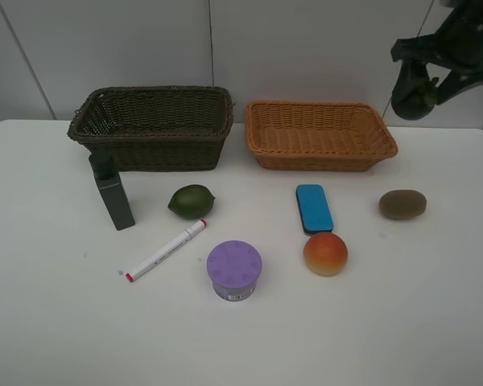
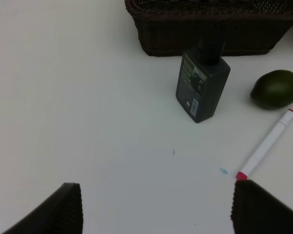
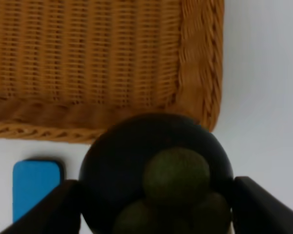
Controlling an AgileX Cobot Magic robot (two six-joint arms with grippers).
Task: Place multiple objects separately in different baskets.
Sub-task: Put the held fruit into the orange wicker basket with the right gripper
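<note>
Exterior high view: the right hand (image 1: 425,74) is clamped on the dark mangosteen (image 1: 410,95) and holds it in the air, just off the far right corner of the light orange basket (image 1: 322,158). In the right wrist view a finger (image 3: 263,204) presses each side of the fruit, its green cap faces the camera, and a corner of the orange basket lies below it.

The other things are all placed from the orange basket, as this high view shows them:
- The dark brown basket (image 1: 153,149) sits just to its left, and the two do not touch.
- The blue eraser (image 1: 314,207) lies on the white table (image 1: 402,338) just in front of it.
- The orange-red peach (image 1: 325,253) is farther forward.
- The brown kiwi (image 1: 402,204) lies in front of its right end.
- The purple-lidded jar (image 1: 234,269) stands well in front of its left end.
- The green lime (image 1: 191,201) is in front and to the left.
- The white red-tipped marker (image 1: 167,250) lies slantwise, farther left and farther forward than the lime.
- The dark green bottle (image 1: 113,193) stands upright, farthest to the left.

The left hand (image 2: 156,209) shows only in the left wrist view. Its fingers are wide apart with nothing between them, over bare table well to the left of the orange basket.
</note>
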